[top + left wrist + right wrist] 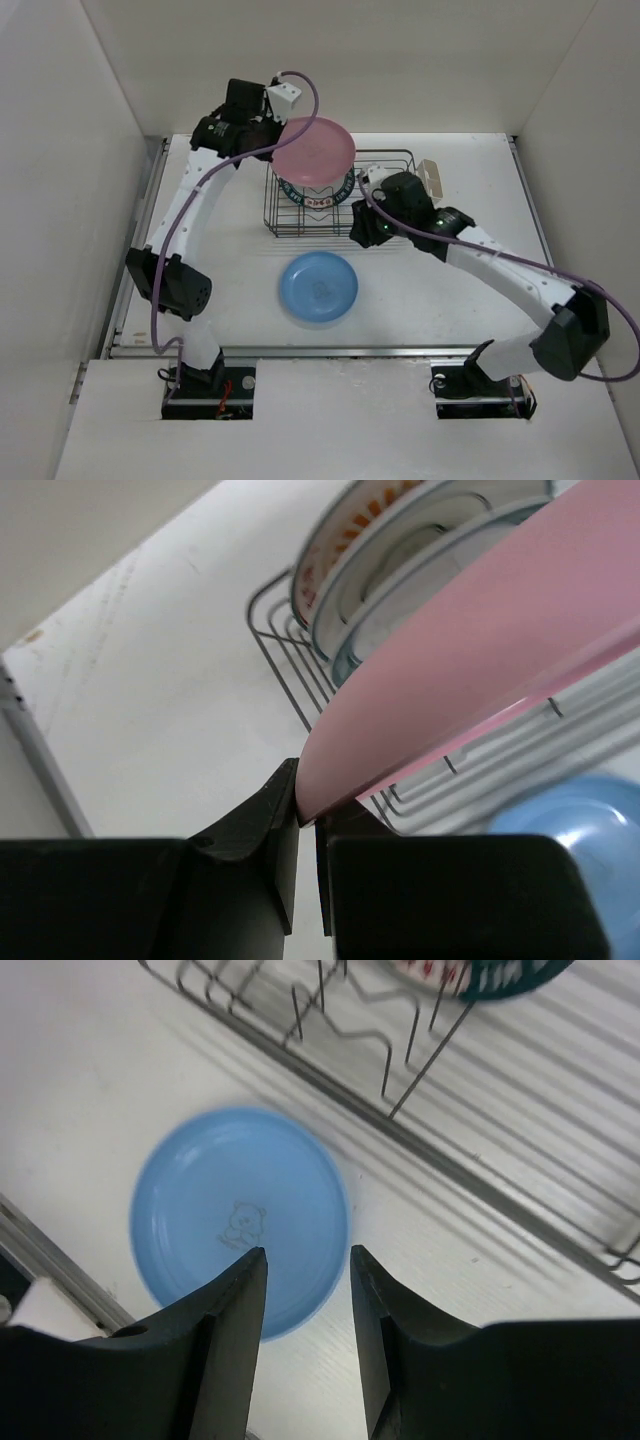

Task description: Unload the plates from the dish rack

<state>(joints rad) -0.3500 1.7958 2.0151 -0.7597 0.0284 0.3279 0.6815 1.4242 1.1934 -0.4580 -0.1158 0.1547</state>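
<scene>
Nearby, blue plate (pixel 318 286) flat beside dish rack (pixel 285 222).

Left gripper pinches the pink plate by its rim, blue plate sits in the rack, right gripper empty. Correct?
No. The blue plate lies flat on the table in front of the dish rack, not in it; the top view shows this. The rest holds: left gripper pinches the pink plate by its rim, right gripper is empty.

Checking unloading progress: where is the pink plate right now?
Top view: the pink plate is gripped by its rim in the left pincer, held above the left end of the dish rack, beyond the blue plate.
</scene>
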